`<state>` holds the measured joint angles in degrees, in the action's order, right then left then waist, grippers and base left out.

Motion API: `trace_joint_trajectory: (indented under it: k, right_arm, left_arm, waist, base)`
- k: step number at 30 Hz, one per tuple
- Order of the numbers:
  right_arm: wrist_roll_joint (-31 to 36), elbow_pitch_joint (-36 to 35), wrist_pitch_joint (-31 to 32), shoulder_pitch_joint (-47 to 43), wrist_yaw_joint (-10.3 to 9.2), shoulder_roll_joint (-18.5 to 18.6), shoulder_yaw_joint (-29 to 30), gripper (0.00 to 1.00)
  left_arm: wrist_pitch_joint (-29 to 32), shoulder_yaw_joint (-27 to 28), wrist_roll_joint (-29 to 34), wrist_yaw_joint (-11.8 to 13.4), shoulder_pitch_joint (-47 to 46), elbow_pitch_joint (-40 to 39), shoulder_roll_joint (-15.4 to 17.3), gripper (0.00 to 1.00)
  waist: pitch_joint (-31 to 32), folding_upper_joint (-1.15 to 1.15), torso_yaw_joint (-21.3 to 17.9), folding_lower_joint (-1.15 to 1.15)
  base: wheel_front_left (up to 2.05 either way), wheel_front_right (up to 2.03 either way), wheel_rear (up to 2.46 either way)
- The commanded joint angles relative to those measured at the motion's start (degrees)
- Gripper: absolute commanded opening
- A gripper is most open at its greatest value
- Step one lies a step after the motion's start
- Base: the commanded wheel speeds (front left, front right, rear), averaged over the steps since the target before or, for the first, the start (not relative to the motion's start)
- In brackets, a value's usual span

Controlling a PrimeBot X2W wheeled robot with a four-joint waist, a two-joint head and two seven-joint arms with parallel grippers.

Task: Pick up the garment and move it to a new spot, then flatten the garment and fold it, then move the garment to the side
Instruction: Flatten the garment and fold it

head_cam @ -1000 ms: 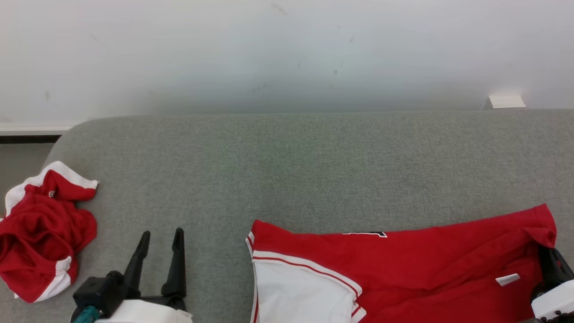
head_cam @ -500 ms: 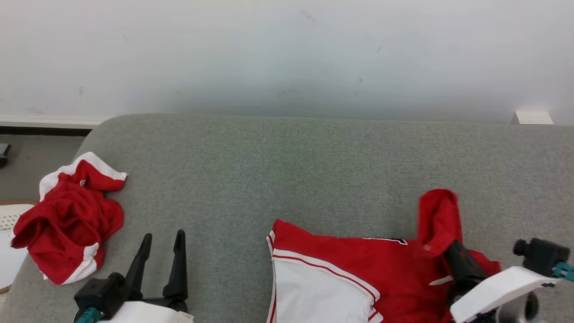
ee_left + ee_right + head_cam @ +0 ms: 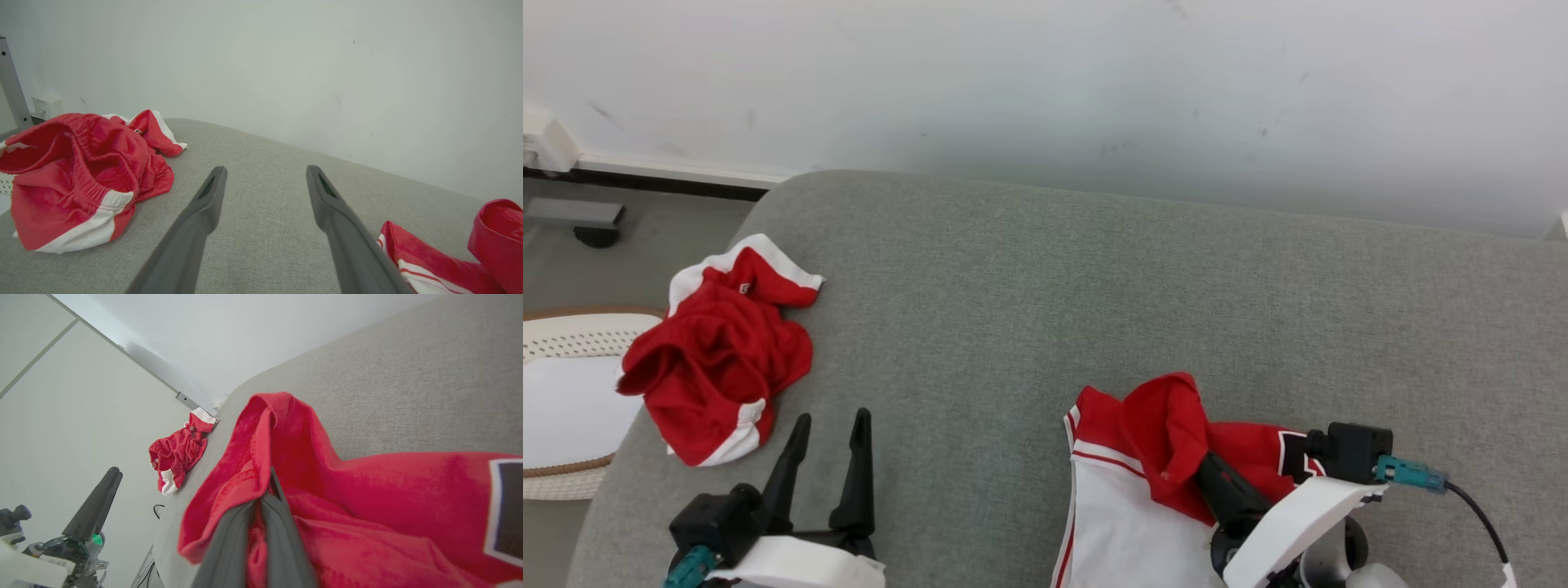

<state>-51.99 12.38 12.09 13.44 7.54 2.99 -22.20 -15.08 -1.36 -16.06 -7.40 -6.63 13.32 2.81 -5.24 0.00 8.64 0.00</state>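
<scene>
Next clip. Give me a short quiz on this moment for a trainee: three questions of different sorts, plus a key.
1. True or false: the left gripper is shut on cloth.
2. Fill in: the crumpled red garment lies toward the robot's ___ on the grey cushion.
3. What is the right gripper shut on? A) the crumpled red garment B) a red fold of the red-and-white garment C) nothing

Key: 1 false, its fingers stand apart and empty; 2 left; 3 B.
</scene>
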Motion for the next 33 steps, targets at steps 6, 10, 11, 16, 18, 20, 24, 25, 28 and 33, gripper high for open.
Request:
trace_joint_trajectory:
  k: [6,10,11,16,18,20,24,25,28,33]
  right_arm:
    - [-6.5,6.0,-4.0,4.1,-0.11,-0.1,-7.6,0.00]
    - [-10.0,9.5,-6.6,6.3,-0.11,0.0,-11.8,0.00]
    - [-11.0,10.3,-7.3,6.9,-0.11,-0.1,-12.8,0.00]
    - [-15.2,14.6,-9.2,9.6,-0.11,-0.1,-17.6,0.72]
    - [-17.1,15.4,-9.7,10.5,-0.11,-0.1,-18.9,1.00]
    - [-19.0,15.4,-10.1,11.1,-0.11,-0.1,-20.0,1.00]
    - [-21.8,13.2,-10.0,11.7,-0.11,0.0,-20.5,1.00]
    - [-21.9,12.3,-9.9,11.8,-0.11,0.0,-20.2,1.00]
    - [-22.1,8.0,-9.9,11.7,-0.11,2.6,-18.2,1.00]
    - [-21.1,-0.3,-11.5,9.6,-0.11,8.7,-11.6,1.00]
  left_arm:
    - [-0.1,-0.2,-0.7,-0.1,-0.8,0.5,0.2,1.00]
    - [-0.1,0.0,-0.5,-0.1,-0.7,0.5,0.2,1.00]
    - [-0.1,0.0,-0.4,-0.1,-0.8,0.5,0.2,1.00]
    - [-0.1,-0.1,0.0,-0.1,-0.9,0.8,0.2,1.00]
    - [-0.1,0.0,0.1,-0.1,-0.7,0.9,0.2,1.00]
    - [-0.1,0.3,0.2,-0.1,-0.4,1.1,0.2,1.00]
    - [-0.1,0.5,0.4,-0.1,0.3,1.1,0.2,1.00]
    - [-0.1,0.6,0.4,-0.1,0.5,1.1,0.2,1.00]
    - [-0.1,1.0,0.4,-0.1,0.9,0.8,0.2,1.00]
    - [-0.1,1.3,0.0,0.1,1.5,0.3,0.2,1.00]
  waist:
    - [-0.1,0.00,1.5,0.00]
    - [-0.1,0.00,1.5,0.00]
    - [-0.2,0.00,1.4,0.00]
    - [0.0,0.00,0.8,0.00]
    - [0.3,0.00,0.5,0.00]
    - [0.7,0.00,0.1,0.00]
    - [1.6,0.00,-0.8,0.00]
    - [1.8,0.00,-1.0,0.00]
    - [2.2,0.00,-1.7,0.00]
    - [2.6,0.00,-2.8,0.00]
  base:
    - [0.00,0.00,0.00]
    - [0.00,0.00,0.00]
    - [0.00,0.00,0.00]
    - [0.00,0.00,0.00]
    - [0.00,0.00,0.00]
    - [0.00,0.00,0.00]
    - [0.00,0.00,0.00]
    - [0.00,0.00,0.00]
    - [0.00,0.00,0.00]
    - [0.00,0.00,0.00]
